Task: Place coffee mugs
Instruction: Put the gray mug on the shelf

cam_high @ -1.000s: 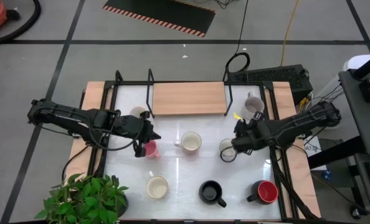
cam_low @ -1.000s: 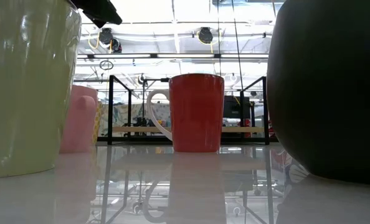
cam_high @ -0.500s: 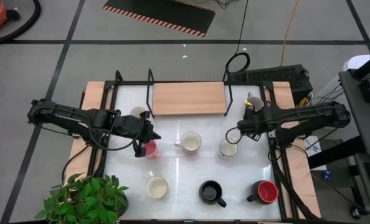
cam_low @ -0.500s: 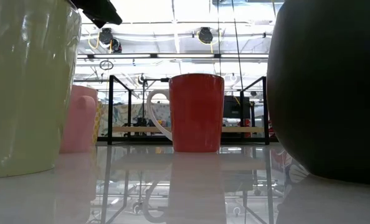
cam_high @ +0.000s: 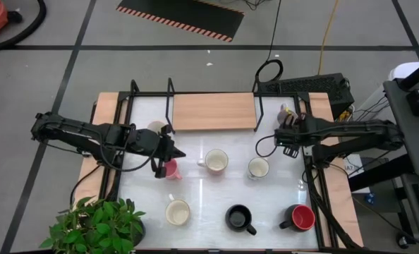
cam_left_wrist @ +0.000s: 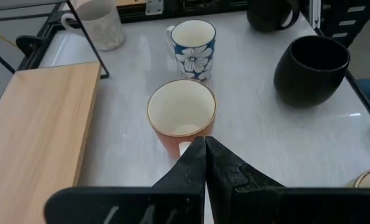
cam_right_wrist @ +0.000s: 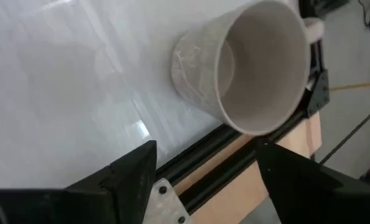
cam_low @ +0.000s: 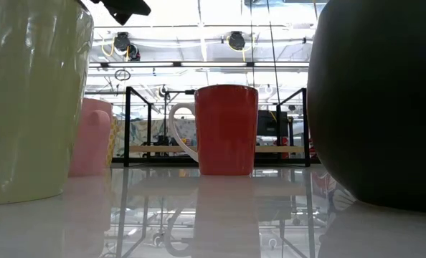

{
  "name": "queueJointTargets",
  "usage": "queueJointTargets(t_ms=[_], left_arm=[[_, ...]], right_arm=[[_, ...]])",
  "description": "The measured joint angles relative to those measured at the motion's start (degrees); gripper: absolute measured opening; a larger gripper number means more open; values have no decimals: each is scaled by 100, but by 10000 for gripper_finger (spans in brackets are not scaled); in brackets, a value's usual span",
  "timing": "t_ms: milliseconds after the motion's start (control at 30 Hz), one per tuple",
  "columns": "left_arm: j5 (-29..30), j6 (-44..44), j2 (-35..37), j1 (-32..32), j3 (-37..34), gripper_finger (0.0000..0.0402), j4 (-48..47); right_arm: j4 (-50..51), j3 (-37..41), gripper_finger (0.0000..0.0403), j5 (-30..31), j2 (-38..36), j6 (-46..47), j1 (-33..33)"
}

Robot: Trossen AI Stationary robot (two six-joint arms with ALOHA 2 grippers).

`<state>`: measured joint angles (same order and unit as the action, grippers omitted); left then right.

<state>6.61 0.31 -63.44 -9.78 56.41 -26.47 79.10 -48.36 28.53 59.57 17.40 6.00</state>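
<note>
A: Seen from above, my right claw [cam_high: 286, 134] hovers by the cream mug [cam_high: 288, 115] at the surface's [cam_high: 216, 201] far right; left claw [cam_high: 168, 156] is over the pink mug [cam_high: 171, 169].

B: Wrist views: left claw together, right apart. Mugs empty, stiff, slick ceramic; I'd grip rims.

Low view: red mug [cam_low: 227, 129] centre frame, handle left. Cream mug [cam_low: 30, 100] fills left edge, black mug [cam_low: 378, 100] fills right. Pink mug [cam_low: 91, 136] behind cream one. Black rack [cam_low: 130, 125] behind.
</note>
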Motion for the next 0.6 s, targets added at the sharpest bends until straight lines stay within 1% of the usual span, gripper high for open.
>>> queueJointTargets(t_ms=[133, 233, 300, 333, 433, 533, 600], left_arm=[[0, 3, 0, 0, -1, 1, -10], [0, 5, 0, 0, -1, 1, -32], [0, 106, 0, 0, -1, 1, -34], [0, 146, 0, 0, -1, 1, -34], [0, 176, 0, -1, -1, 1, -36], [0, 176, 0, 0, -1, 1, -40], [0, 178, 0, 0, -1, 1, -47]], right_arm=[[-303, 75, 291, -72, -2, -480, 257], [-460, 75, 297, 89, 0, -843, 410], [-689, 86, 296, 296, 0, -1219, 491], [-817, 107, 296, 306, 0, -1438, 553], [-1203, 166, 288, 112, 0, -2008, 784], [-1348, 241, 276, -170, 26, -2303, 1035], [-1377, 289, 266, -254, 47, -2413, 1175]])
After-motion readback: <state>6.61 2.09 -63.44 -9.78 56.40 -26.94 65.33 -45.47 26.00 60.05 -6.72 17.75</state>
